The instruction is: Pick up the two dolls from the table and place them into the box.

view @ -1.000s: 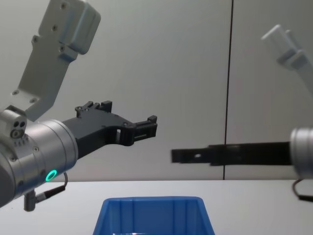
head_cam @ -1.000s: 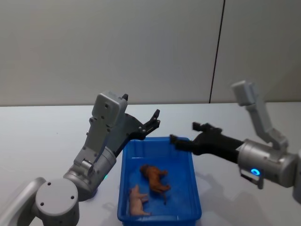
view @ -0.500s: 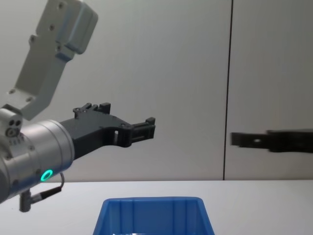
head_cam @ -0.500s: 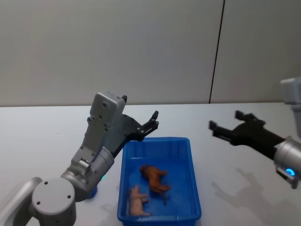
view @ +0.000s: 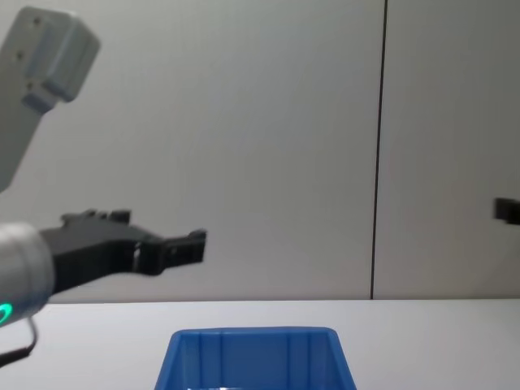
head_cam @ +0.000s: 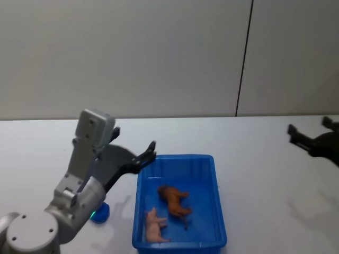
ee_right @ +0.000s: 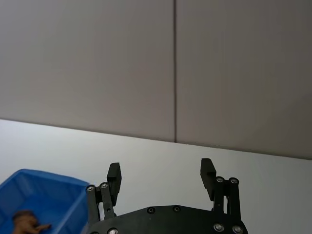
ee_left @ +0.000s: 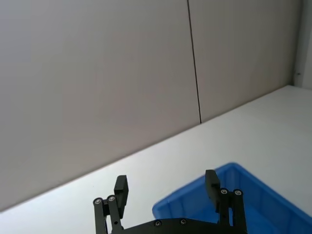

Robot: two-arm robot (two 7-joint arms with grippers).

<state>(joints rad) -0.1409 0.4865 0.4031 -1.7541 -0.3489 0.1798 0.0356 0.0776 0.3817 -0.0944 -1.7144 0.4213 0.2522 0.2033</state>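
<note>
Both dolls lie inside the blue box (head_cam: 177,157) on the white table (head_cam: 254,159). The brown doll (head_cam: 174,200) rests in the middle and the pale pink doll (head_cam: 154,225) lies by the near left corner. My left gripper (head_cam: 135,138) hovers open and empty just left of the box's far left corner, above the rim. Far off to the right, my right gripper (head_cam: 309,125) is open and empty above bare table. In the right wrist view the right gripper's fingers (ee_right: 114,171) stand wide apart, with the box (ee_right: 44,178) and the brown doll (ee_right: 28,222) off to one side.
A small blue round object (head_cam: 99,211) sits on the table under my left arm. A grey wall with a dark vertical seam (head_cam: 243,58) stands behind the table. Bare tabletop stretches between the box and the right gripper.
The right gripper has pulled away from over the box to the far right edge. The left gripper has drawn back to the left and lower. The dolls have not moved.
</note>
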